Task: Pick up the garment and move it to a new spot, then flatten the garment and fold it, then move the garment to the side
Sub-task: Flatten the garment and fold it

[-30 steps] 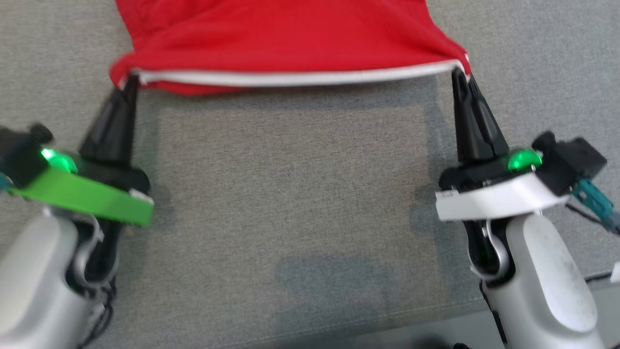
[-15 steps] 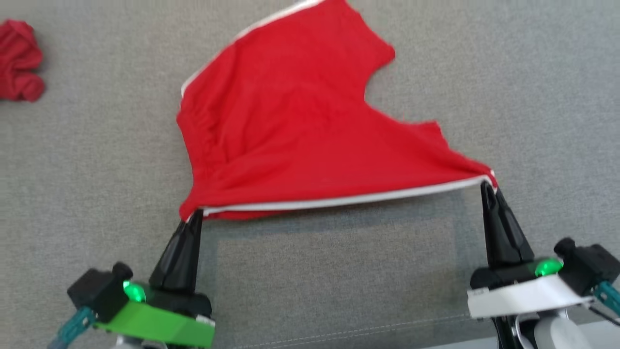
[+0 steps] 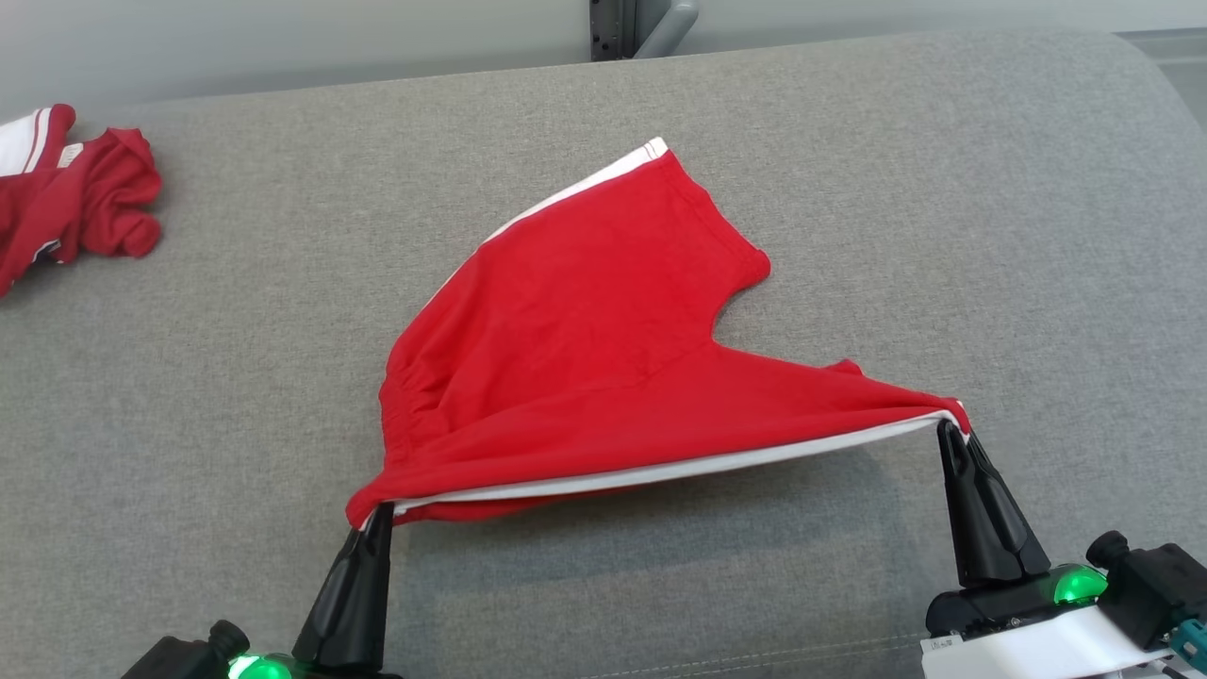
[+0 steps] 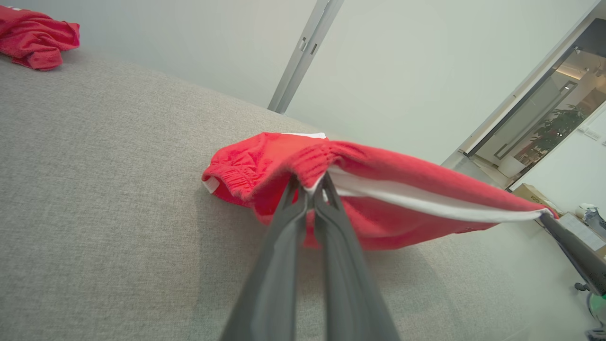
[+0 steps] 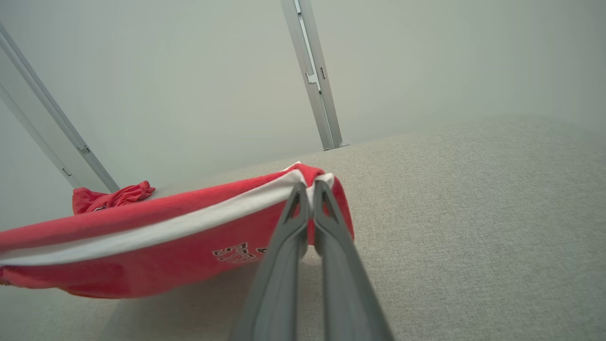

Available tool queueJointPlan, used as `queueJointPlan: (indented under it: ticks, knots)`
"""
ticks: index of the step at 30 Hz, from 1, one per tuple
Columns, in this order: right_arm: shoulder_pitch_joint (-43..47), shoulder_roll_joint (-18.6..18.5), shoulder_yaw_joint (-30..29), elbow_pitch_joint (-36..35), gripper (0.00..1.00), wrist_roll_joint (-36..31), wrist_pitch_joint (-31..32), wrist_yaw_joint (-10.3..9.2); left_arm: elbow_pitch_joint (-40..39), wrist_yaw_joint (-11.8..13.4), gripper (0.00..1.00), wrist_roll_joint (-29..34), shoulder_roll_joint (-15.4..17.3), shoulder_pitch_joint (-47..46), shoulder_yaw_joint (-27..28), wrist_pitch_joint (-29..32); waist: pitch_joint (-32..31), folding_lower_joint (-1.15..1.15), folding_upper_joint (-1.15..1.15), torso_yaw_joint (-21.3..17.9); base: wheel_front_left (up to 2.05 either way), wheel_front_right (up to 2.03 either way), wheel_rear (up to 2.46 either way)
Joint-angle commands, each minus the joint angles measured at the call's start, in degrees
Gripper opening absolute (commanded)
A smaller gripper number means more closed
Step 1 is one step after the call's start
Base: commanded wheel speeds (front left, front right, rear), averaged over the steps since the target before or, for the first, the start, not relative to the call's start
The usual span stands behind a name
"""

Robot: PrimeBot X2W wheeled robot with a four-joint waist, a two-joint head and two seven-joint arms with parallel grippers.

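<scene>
Garment [image 3: 585, 358]: red shorts with a white side stripe [image 3: 660, 470], pinched at both ends of the near edge. Left gripper [image 3: 380, 514] has its jaws closed tight on the waistband-end corner. In the left wrist view the fingers meet with red cloth bunched over the tips. Right gripper [image 3: 946, 434] also has its jaws closed, clamped on the opposite corner where the stripe ends. In the right wrist view the tips are together with fabric between them.

The striped edge is pulled taut between the two grippers and lifted off the surface, with a shadow under it. From that edge the garment slopes away and down, and the far leg lies flat on the grey cushion [image 3: 189, 396]. The elastic waistband is gathered on the left side. Black lettering [image 5: 234, 252] shows on the hanging underside in the right wrist view, too partial to read.

A second red garment [image 3: 75, 198] lies crumpled at the far left edge of the cushion, well apart from the shorts. A pale wall stands behind, with a metal post [image 5: 315, 76] at the back edge of the cushion.
</scene>
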Motion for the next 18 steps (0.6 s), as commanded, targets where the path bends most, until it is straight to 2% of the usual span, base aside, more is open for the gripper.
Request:
queueJointPlan:
  ticks: [1, 14, 18]
  knots:
    - [-0.4, -0.15, -0.43, 0.89, 0.0, 0.03, -0.22, -0.1, 0.46, -0.24, 0.0, -0.36, -0.17, 0.07, 0.05, -0.13, -0.2, 0.0, 0.0, 0.42, 0.0, 0.0, 0.0]
    - [-15.83, -3.03, 0.18, 15.69, 0.0, 2.24, -0.2, -0.1, 11.37, -0.54, 0.0, -4.19, -5.19, -12.02, -1.53, 2.03, 2.45, 0.0, 0.0, 4.55, 0.0, 0.0, 0.0]
    - [-25.04, -5.43, 2.48, 22.13, 0.0, 1.38, 1.04, -0.1, 16.5, 0.24, 0.0, -6.24, -7.53, -18.87, -0.68, 3.5, 5.13, 0.0, 0.0, 6.27, 0.0, 0.0, 0.0]
